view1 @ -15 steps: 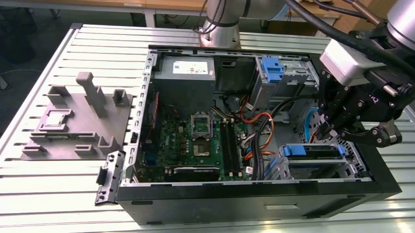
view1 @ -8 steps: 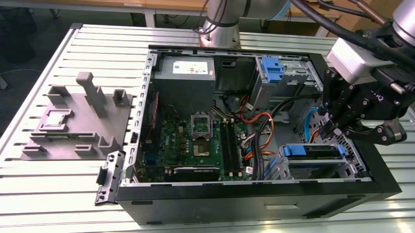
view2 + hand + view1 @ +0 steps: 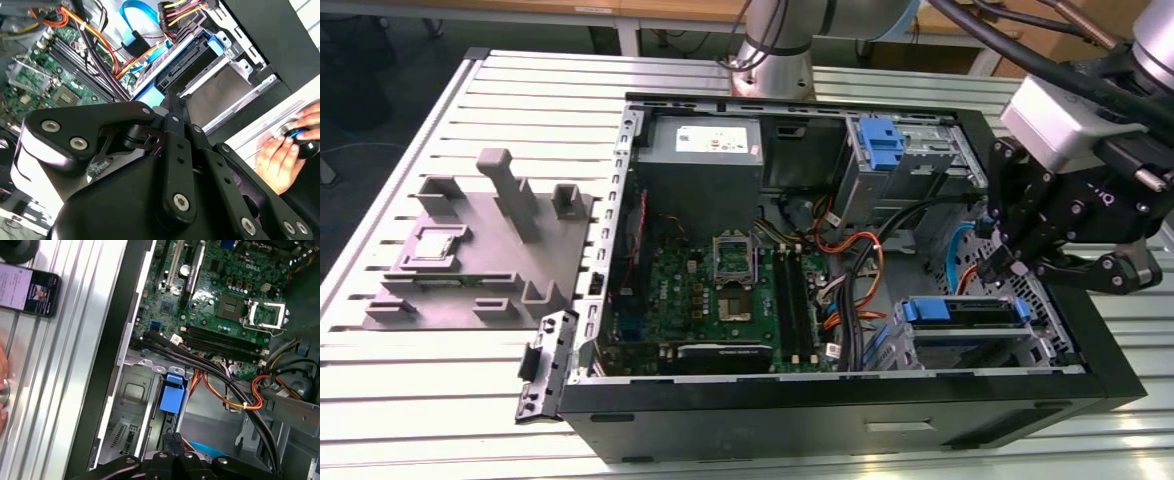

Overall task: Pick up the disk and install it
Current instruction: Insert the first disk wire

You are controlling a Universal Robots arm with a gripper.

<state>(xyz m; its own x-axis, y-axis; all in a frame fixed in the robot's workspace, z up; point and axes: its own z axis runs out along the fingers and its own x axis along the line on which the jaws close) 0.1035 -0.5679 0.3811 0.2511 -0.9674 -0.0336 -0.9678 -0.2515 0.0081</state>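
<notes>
Disk point(image 3: 966, 312) sits in the drive bay point(image 3: 1038, 346) at the corner of the open computer case point(image 3: 854, 420), just below your hand point(image 3: 1001, 268), which hangs tilted above it, clenched and holding nothing

End effector point(image 3: 167, 100) hides part of the case point(image 3: 260, 30) in the second wrist view; a hand point(image 3: 280, 157) runs off its edge.

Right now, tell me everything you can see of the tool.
The tool is black, with jointed link fingers bolted together, under a pale grey wrist block. It points down into the open computer case, at the exterior view's right, over the blue-tabbed drive bay. Fingers look shut, empty; no contact visible.
</notes>
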